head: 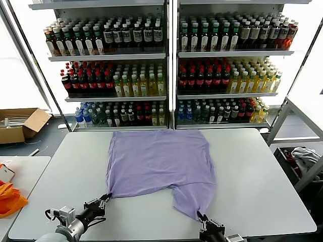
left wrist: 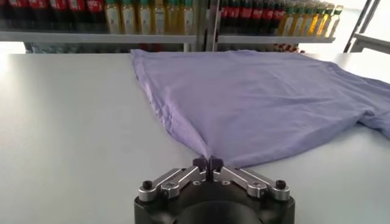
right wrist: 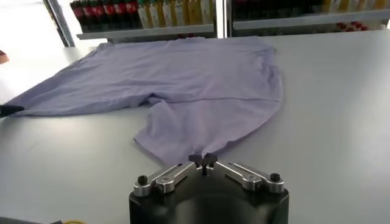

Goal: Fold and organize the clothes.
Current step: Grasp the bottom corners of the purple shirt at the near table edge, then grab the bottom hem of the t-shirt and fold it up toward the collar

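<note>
One of the clothes, a lavender T-shirt [head: 156, 161], lies spread flat on the grey table [head: 262, 171], its print not showing. My left gripper [head: 106, 198] is at the shirt's near left corner. In the left wrist view the gripper [left wrist: 208, 163] is shut, with the shirt [left wrist: 256, 97] corner pinched between its fingertips. My right gripper [head: 202, 219] is at the near right flap of the shirt. The right wrist view shows it [right wrist: 203, 161] shut on the edge of the shirt [right wrist: 201, 79].
Shelves of bottles [head: 161, 65] stand behind the table's far edge. A side table [head: 25, 169] at the left carries orange fabric [head: 10, 197]. A cardboard box [head: 20, 123] sits on the floor at the left. A white-grey bundle [head: 303, 156] lies at the right.
</note>
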You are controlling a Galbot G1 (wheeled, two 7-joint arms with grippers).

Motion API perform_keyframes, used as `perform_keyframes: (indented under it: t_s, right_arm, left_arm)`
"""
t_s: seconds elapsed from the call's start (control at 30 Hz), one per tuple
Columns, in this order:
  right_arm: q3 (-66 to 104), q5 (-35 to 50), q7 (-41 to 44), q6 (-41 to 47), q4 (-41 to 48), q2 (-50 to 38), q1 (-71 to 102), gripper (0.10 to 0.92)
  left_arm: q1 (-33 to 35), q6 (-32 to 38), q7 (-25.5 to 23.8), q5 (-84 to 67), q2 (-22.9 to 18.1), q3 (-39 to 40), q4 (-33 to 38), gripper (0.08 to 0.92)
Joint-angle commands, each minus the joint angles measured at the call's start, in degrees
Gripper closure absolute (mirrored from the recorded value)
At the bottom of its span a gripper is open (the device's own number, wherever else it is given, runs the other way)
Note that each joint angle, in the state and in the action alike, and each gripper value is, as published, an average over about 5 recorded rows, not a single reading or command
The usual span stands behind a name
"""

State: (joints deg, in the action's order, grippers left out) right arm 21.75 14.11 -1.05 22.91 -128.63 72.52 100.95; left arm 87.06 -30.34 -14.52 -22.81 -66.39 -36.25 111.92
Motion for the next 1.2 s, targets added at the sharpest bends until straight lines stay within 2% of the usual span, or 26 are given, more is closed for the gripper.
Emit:
perform_keyframes:
  t_s: [0.03, 0.23, 0.67, 0.83, 1.0, 1.2]
  right_arm:
    - [1.08, 0.01, 3.54, -5.89, -1.51, -1.14, 2.60, 0.917]
    - [3.04, 0.07, 4.89, -7.53, -3.96, -2.48, 6.72, 0.917]
    - [6.32, -2.34, 6.81, -14.02, -7.51, -5.18, 17.60, 0.917]
    - [6.63, -0.79, 7.34, -16.40, -8.10, -4.94, 17.64, 0.917]
    - [6.62, 2.05, 7.50, -19.17, -7.83, -3.72, 16.71, 0.917]
    - [6.03, 2.72, 8.88, -21.89, -7.41, -2.00, 16.44, 0.917]
  left_arm:
    - [1.96, 0.09, 0.95, -1.58, -0.83, -1.80, 3.94, 0.914]
    - [4.59, -0.09, 1.30, -1.26, -1.95, -3.27, 8.40, 0.914]
    - [14.99, -1.53, 1.32, -0.03, -4.36, -8.11, 17.07, 0.915]
    - [18.58, -1.70, 0.83, -0.12, -3.87, -11.09, 18.45, 0.915]
    - [19.06, -1.95, 0.20, -0.73, -3.36, -12.19, 18.49, 0.915]
    - [15.08, -2.48, -0.10, -1.13, -2.46, -12.01, 16.04, 0.915]
